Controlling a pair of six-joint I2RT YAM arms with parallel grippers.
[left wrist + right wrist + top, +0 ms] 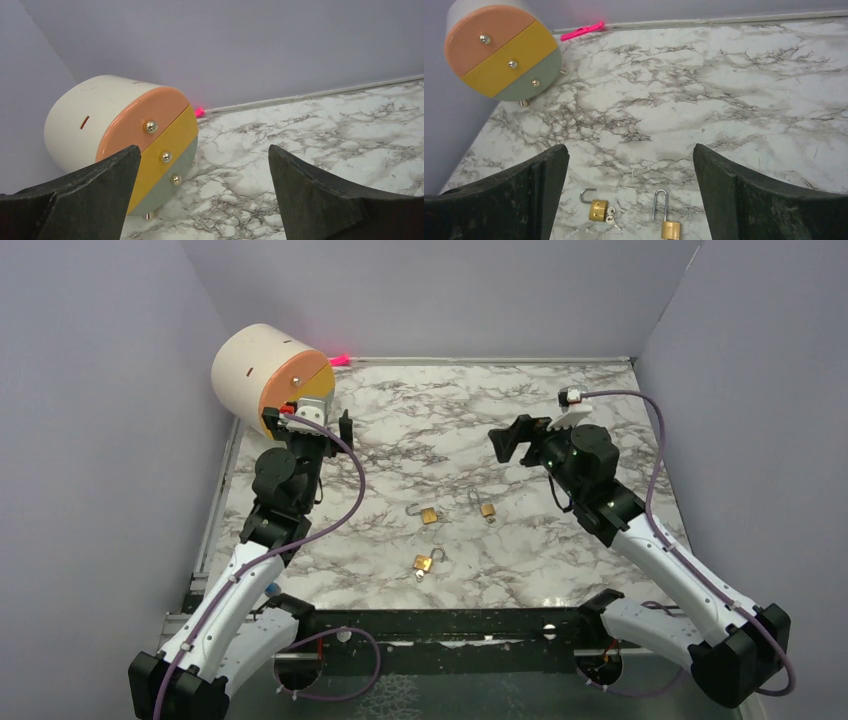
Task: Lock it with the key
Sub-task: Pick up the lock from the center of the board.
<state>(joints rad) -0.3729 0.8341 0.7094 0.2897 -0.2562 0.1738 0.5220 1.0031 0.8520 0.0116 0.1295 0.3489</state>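
Observation:
Three small brass padlocks lie on the marble table [560,540]. One [428,514] has an open shackle and small keys beside it; the right wrist view shows it too [598,210]. A long-shackle padlock [487,509] lies to its right, also in the right wrist view [670,229]. A third padlock [423,563] lies nearer the arms, with a key at its base. My left gripper [330,425] is open and empty, raised at the back left. My right gripper [515,435] is open and empty, raised above the table behind the padlocks.
A white drum [270,375] with an orange, yellow and grey face and brass knobs lies at the back left, just beside my left gripper; it also shows in the left wrist view [135,145]. A pink object [340,359] lies by the back wall. Grey walls surround the table.

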